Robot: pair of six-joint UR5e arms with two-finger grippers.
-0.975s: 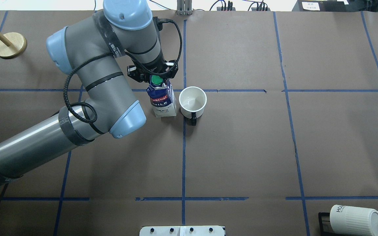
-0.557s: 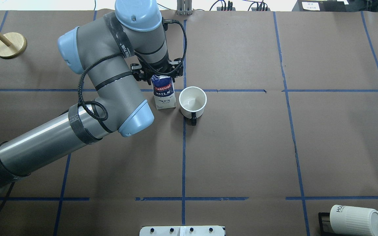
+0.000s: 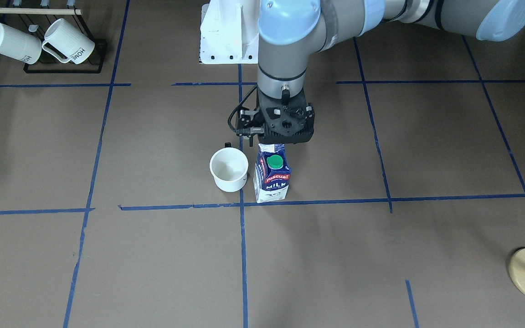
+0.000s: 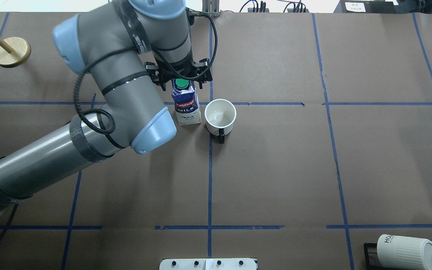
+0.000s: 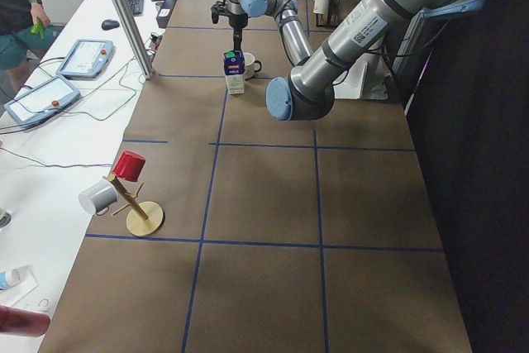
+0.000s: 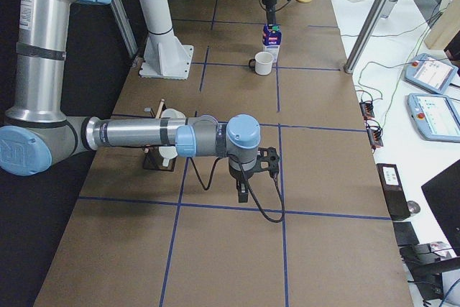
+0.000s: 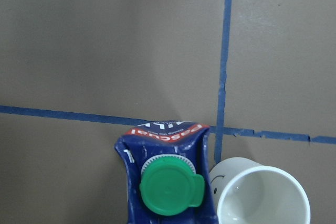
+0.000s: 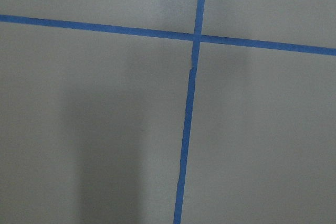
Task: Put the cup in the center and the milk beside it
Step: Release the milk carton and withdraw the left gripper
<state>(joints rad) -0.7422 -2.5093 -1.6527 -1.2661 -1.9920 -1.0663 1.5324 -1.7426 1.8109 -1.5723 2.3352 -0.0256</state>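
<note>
Left claw (image 3: 283,136) risen off milk (image 3: 271,180), cup (image 3: 229,169) empty

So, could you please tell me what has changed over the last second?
The milk, tilted in the left pincer a second ago, was set upright beside the cup. The pincer then let go and lifted off it. The cup stayed put.

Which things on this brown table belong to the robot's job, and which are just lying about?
Job: smooth white mug with dark handle; navy-and-white milk carton with green cap; crossing of blue tape lines.
Lying about: ribbed white "HOME" mugs on a black rack; wooden peg stand with round base.
</note>
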